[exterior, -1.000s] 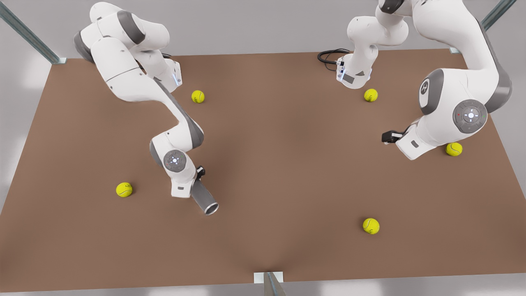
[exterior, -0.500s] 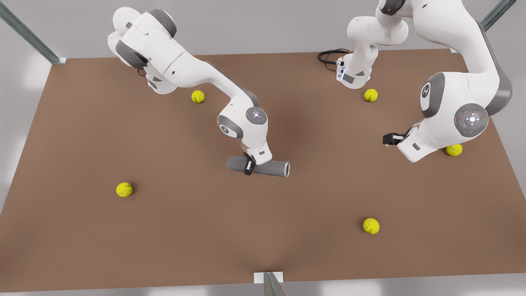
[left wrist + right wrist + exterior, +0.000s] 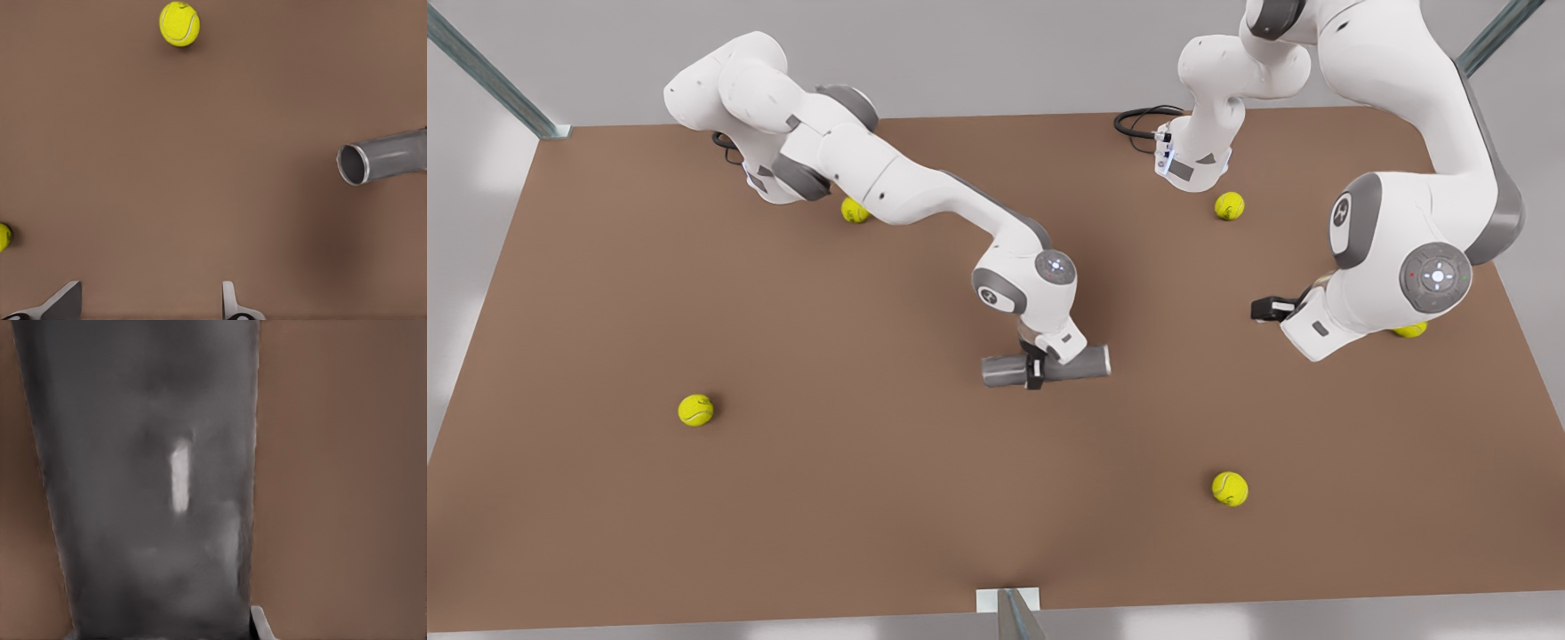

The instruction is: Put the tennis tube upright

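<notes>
Where you look down from the front view, item one is the tennis tube (image 3: 1080, 364): a plain matte grey cylinder, one piece, with a paler rim at its hollow end. It lies level over the middle of the brown table (image 3: 605, 498), not upright, and the hollow end points to the front view's right.

Grippers, two:
- The right gripper (image 3: 1036, 372) is clamped across the tennis tube at about mid-length, one dark finger showing on the tube's near side. In the right wrist view the grey wall of the tube stands directly in front of the camera. You cannot tell whether the tube touches the table.
- The left gripper (image 3: 1263, 309) hangs well apart from the tennis tube, off its hollow end. Its arm waits. In the left wrist view its two fingers (image 3: 67, 303) are spread with nothing between them, and the tube's open mouth faces that camera.

Tennis balls, five, yellow-green, all on the table and all apart from the tennis tube:
- first ball (image 3: 695, 410), far off the tube's closed end;
- second ball (image 3: 855, 213), beyond the tube, partly hidden behind the right arm;
- third ball (image 3: 1229, 206), beyond the hollow end;
- fourth ball (image 3: 1409, 331), past the left gripper, partly hidden;
- fifth ball (image 3: 1229, 489), nearer the camera than the hollow end.
</notes>
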You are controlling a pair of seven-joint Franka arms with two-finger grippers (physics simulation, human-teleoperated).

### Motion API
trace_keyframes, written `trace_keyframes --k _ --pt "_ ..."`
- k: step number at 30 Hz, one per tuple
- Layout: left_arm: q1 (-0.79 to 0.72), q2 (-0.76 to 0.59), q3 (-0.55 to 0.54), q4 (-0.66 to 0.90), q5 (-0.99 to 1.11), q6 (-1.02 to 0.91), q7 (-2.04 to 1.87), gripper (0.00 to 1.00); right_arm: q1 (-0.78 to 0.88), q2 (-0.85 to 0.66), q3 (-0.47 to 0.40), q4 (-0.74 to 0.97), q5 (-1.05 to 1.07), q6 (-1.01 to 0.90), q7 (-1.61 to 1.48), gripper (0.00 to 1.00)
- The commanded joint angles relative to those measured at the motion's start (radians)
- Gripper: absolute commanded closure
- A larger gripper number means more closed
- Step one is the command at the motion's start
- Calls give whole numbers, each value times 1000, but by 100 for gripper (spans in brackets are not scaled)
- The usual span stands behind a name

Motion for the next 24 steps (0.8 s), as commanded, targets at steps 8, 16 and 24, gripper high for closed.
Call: trace_keyframes --k 8,16,24 --pt "-2 3 0 0 -2 6 -2 0 -36 -52 3 58 139 -138 12 0" --pt "-60 327 -2 -18 -732 531 -261 0 -725 -888 29 -683 332 -246 331 0" --pt "66 509 -58 -66 -988 537 205 0 -904 -994 26 -648 433 -414 545 0"
